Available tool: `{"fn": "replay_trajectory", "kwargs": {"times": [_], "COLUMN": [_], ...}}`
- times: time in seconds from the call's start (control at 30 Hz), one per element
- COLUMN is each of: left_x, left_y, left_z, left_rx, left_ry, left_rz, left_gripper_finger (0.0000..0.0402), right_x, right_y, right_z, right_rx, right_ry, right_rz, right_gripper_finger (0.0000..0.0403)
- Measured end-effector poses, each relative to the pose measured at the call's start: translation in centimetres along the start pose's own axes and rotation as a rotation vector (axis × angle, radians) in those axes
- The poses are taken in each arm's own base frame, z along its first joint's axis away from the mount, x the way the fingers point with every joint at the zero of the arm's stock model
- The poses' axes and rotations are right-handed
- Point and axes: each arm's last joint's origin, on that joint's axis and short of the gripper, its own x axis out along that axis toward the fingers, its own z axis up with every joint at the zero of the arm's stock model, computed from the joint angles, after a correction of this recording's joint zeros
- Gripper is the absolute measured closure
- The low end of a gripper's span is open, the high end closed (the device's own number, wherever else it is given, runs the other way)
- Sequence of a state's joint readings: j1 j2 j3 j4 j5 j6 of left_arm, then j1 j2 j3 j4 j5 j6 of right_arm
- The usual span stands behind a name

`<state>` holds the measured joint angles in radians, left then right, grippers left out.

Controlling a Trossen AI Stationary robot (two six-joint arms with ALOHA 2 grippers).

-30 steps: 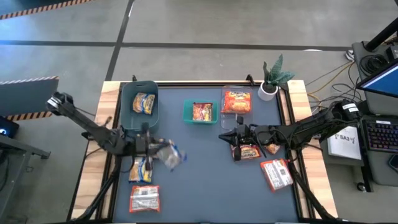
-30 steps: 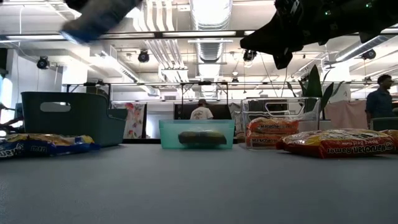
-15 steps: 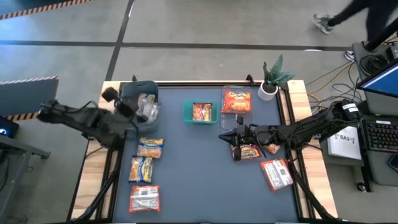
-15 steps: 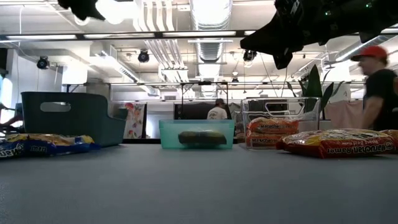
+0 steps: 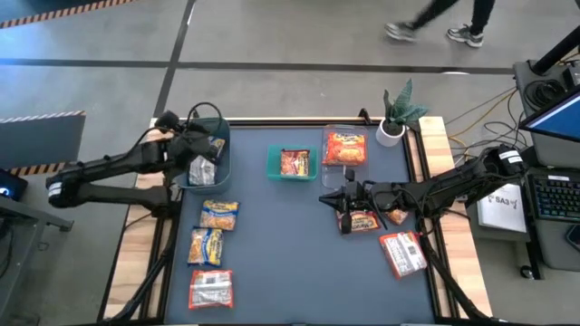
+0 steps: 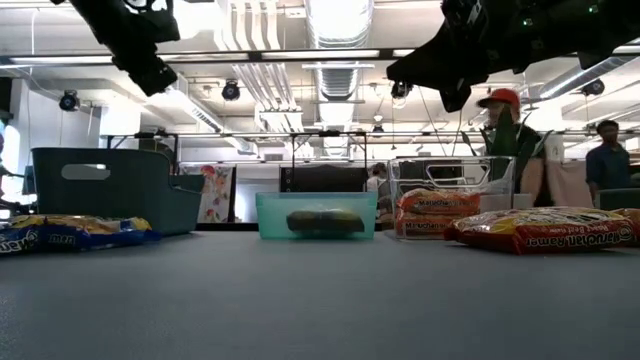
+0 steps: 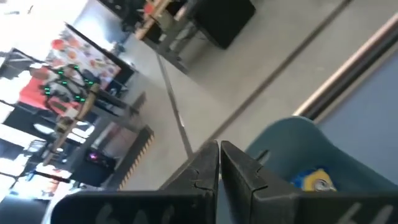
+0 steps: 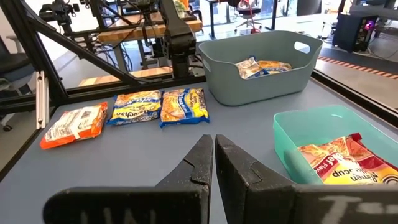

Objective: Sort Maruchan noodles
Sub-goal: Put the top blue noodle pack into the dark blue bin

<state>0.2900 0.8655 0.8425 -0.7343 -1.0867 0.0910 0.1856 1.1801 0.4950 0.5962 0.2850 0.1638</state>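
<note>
left gripper (image 5: 201, 154) closed and empty over grey-blue bin (image 5: 220, 163) holding yellow-and-blue packets (image 8: 264, 66), right gripper (image 5: 343, 200) closed, hovering beside orange-red packet (image 5: 365, 221) mid-table

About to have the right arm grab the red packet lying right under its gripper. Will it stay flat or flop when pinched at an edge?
The red packet is a flat plastic wrapper, so its edge will likely crinkle. The noodle block inside probably keeps it fairly stiff and light. On the smooth table it may slide if nudged.
</note>
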Motion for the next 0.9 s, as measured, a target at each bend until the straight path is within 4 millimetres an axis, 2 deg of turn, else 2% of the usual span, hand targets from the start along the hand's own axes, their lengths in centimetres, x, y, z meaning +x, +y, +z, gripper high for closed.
{"fn": "replay_trajectory", "kwargs": {"times": [0.17, 0.23, 0.4, 0.5, 0.63, 0.77, 0.9], "left_x": [0.3, 0.3, -0.3, -1.0, -2.6, -5.2, -7.7], "left_y": [-0.8, -1.2, -2.6, -3.2, -4.0, -5.5, -8.1], "left_z": [0.2, 0.2, 0.2, 0.2, -0.1, -0.4, -1.4], "left_rx": [0.012, -0.004, -0.024, -0.048, -0.082, -0.096, 0.003], "left_ry": [0.007, 0.005, -0.011, -0.005, 0.050, 0.142, 0.252], "left_rz": [-0.094, -0.188, -0.692, -0.890, -1.082, -1.276, -1.326], "left_gripper_finger": [0.0401, 0.0401, 0.0401, 0.0401, 0.0402, 0.0402, 0.0402], "right_x": [-0.1, -0.1, -0.1, -0.1, -0.1, 0.1, 0.6], "right_y": [-0.1, -0.1, -0.1, -0.1, -0.1, -0.2, -0.2], "right_z": [-0.4, -0.5, -0.5, -0.5, -0.4, 0.2, 1.7], "right_rx": [0.001, 0.001, 0.002, -0.003, -0.002, 0.017, -0.018], "right_ry": [0.028, 0.030, 0.030, 0.030, 0.017, -0.001, -0.034], "right_rz": [-0.008, -0.008, -0.008, -0.008, -0.007, -0.013, -0.021], "right_gripper_finger": [0.0394, 0.0394, 0.0394, 0.0394, 0.0394, 0.0394, 0.0394]}}
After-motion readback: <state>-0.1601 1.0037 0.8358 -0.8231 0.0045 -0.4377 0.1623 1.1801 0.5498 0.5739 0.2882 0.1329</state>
